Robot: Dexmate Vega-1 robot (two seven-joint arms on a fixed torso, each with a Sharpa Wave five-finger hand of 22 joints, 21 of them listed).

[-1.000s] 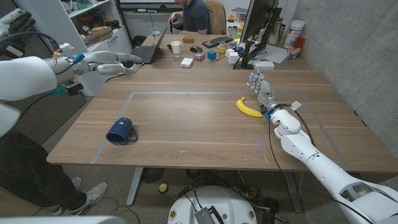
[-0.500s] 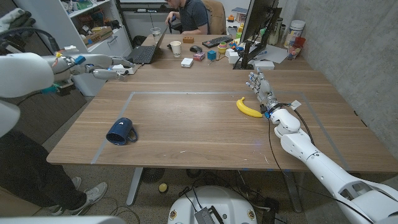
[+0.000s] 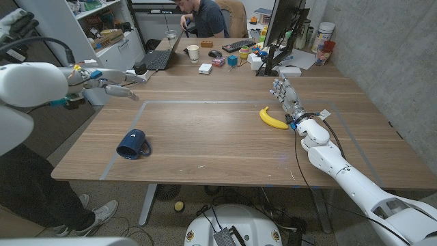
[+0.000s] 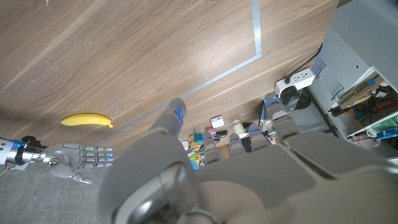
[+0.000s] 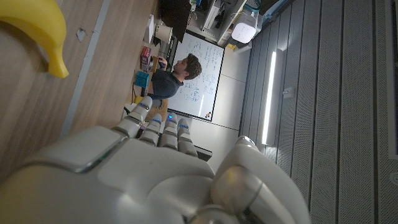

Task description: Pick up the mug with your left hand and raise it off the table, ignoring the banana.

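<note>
Wooden table [image 3: 225, 137] stretched wide under both my arms, with a person at a cluttered desk well beyond its far edge. Over the last second my left arm had swung outward and toward me along the far left corner, so my left hand [image 3: 117, 89] hung in the air with its fingers extended and apart, holding nothing. That move had carried it closer to the blue mug [image 3: 133, 144], but not onto it: the mug lay on its side near the table's front edge, well below and nearer me than the hand, untouched. I judged the reach was only beginning, with the descent and the grasp both ahead. My right hand [image 3: 285, 95] had not moved; it stood with fingers straight and unclenched, empty, just beside the banana [image 3: 272, 119], which I left alone.
</note>
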